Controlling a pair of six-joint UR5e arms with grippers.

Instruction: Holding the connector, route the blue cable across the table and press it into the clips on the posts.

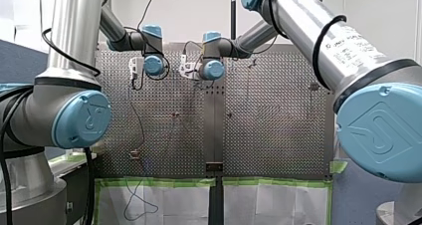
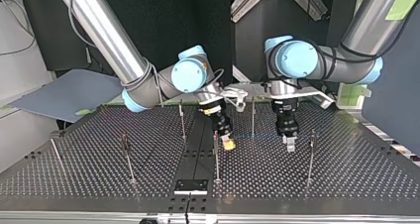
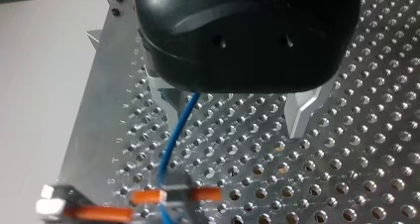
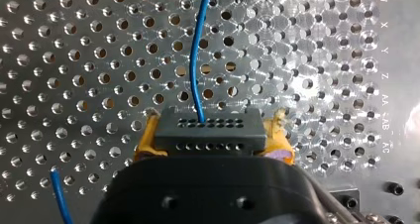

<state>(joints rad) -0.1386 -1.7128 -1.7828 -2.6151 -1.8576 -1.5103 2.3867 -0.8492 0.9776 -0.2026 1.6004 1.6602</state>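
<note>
Over the perforated metal table, my right arm's gripper stands clamped on a black rectangular connector, its yellow pads pressed against the block's two short ends. The connector's long axis lies crosswise between the pads, and its face with rows of small holes points ahead, away from the gripper. A thin blue cable leaves that face and runs straight ahead over the table. In the top view the cable stretches level from the yellow pads at the middle towards my left arm's gripper further right, crossing a thin metal post on the way; whether it sits in a clip there cannot be told. The left gripper's metal fingers stand well apart, and the cable passes between them, close to one finger, unclamped. Both grippers hang low over the table, near each other, tips pointing down. A second short stretch of blue cable shows beside the right gripper in its wrist view.
</note>
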